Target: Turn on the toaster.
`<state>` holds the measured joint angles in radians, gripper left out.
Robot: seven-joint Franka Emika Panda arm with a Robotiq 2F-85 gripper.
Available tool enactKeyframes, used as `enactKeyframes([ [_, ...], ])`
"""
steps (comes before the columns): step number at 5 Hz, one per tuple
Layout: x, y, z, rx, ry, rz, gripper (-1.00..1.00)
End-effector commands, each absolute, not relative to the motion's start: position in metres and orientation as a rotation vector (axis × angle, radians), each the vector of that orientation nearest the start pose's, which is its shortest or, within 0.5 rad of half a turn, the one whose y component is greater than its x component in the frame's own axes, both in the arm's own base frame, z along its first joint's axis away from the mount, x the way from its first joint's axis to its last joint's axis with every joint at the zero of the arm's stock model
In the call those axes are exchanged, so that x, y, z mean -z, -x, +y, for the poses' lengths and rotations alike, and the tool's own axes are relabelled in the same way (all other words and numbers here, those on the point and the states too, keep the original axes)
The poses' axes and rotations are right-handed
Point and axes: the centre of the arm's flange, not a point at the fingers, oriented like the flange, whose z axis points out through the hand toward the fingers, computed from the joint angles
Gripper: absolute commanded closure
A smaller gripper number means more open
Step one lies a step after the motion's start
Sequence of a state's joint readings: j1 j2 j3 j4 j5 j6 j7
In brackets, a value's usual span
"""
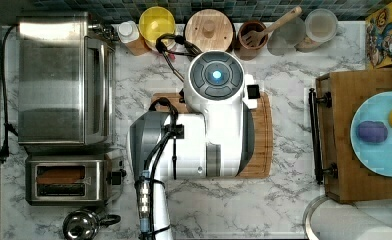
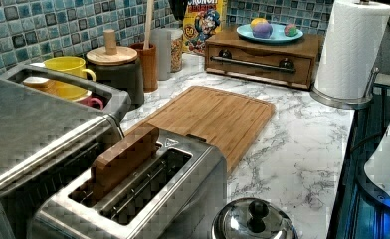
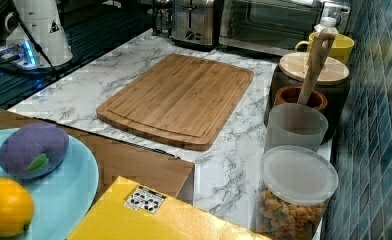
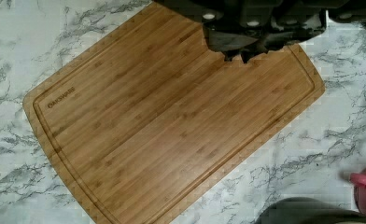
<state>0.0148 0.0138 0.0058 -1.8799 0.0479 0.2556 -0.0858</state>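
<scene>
The arm hangs above the cutting board, well apart from the toaster. The toaster oven stands just beside the toaster, on the top view's upper side; a drifting approach could strike its bar handle. The toaster carries a wooden slice in one slot. The kettle sits just beside the toaster's lever end and could be knocked over. The black lever is small; an off-centre press would likely slip off. The gripper holds nothing, its fingers nearly together.
</scene>
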Motion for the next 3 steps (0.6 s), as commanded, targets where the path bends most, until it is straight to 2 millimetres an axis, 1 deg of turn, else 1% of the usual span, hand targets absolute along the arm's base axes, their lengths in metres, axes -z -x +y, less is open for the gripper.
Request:
enactKeyframes([
  [1, -0.492, -0.558, 0.022, -0.119, 2.95, 1.01, 1.0],
  [3, -0.493, -0.515, 0.095, -0.05, 3.008, 0.615, 1.0],
])
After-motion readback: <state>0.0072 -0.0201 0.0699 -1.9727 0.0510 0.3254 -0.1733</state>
